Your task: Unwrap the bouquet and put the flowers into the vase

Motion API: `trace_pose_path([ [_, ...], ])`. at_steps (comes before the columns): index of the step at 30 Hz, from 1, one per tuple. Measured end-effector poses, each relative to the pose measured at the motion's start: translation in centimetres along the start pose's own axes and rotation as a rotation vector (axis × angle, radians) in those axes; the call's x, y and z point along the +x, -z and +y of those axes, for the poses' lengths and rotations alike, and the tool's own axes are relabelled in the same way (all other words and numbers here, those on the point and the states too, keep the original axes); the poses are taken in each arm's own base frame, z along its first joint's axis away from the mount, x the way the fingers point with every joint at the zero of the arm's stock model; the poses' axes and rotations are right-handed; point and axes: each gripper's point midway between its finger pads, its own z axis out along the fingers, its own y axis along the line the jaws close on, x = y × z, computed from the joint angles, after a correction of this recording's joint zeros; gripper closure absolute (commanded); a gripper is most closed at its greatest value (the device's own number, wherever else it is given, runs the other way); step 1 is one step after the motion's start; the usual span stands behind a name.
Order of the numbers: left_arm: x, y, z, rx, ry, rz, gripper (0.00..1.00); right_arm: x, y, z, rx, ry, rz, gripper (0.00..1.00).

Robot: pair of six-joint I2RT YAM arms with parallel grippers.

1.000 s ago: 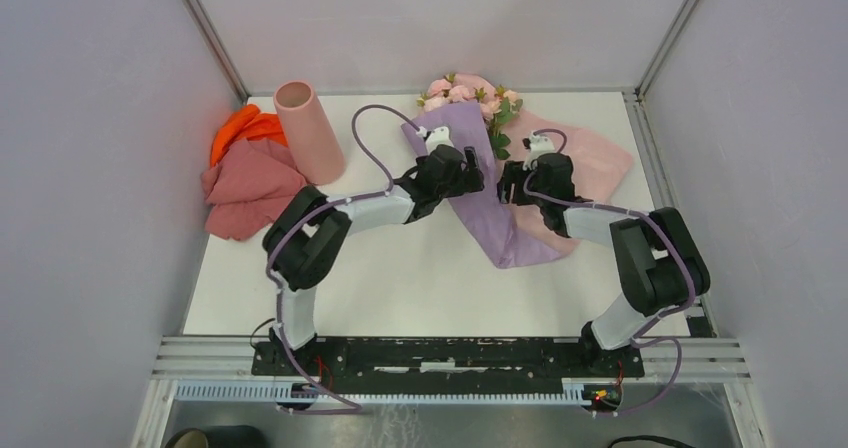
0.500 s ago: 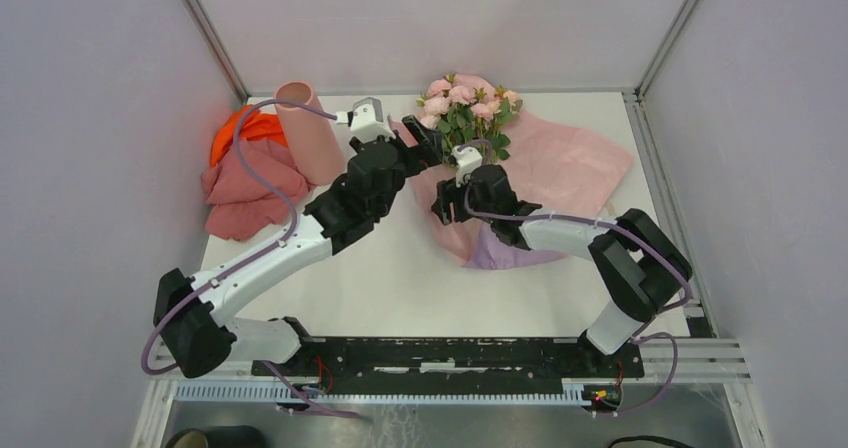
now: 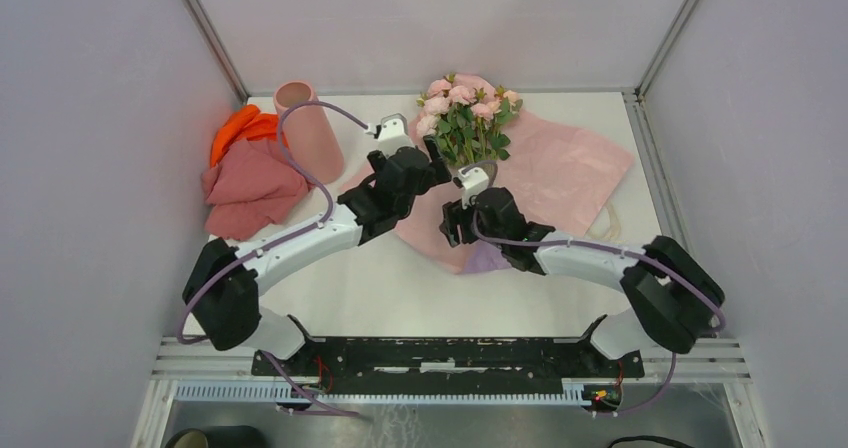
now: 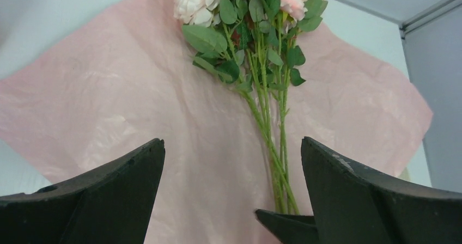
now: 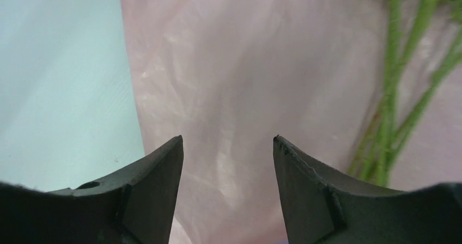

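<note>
The bouquet lies unwrapped at the back of the table. Its flowers [image 3: 466,106], pale pink roses with green leaves, rest on the spread pink inner sheet [image 3: 565,168]. A bit of lilac paper [image 3: 488,259] shows under the sheet's near edge. My left gripper [image 3: 433,155] is open just left of the stems [image 4: 269,140], which run up between its fingers, nearer the right one. My right gripper [image 3: 449,223] is open over the sheet [image 5: 234,64], with the stems [image 5: 389,108] to its right. The pale-pink vase [image 3: 308,128] stands upright at the back left.
A salmon-pink cloth [image 3: 248,186] and an orange cloth [image 3: 243,128] lie crumpled left of the vase. A cream ribbon [image 3: 610,220] lies at the sheet's near right edge. Metal frame posts and grey walls close in the table.
The lilac paper has gone from on top, baring the pink sheet and stems. My left arm swung toward the vase, then back to the stems. My right gripper moved left and nearer.
</note>
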Motion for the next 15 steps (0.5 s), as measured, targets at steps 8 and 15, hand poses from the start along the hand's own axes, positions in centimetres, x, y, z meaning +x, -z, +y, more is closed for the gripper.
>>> trace_pose_path([
  [8, 4.2, -2.9, 0.0, 0.002, -0.024, 0.096, 0.00, -4.5, 4.7, -1.7, 0.088, 0.001, -0.165, 0.33],
  [15, 8.1, -4.7, -0.4, 0.029, -0.047, 0.176, 0.00, -2.3, 6.5, -3.2, 0.134, -0.002, -0.136, 0.33],
])
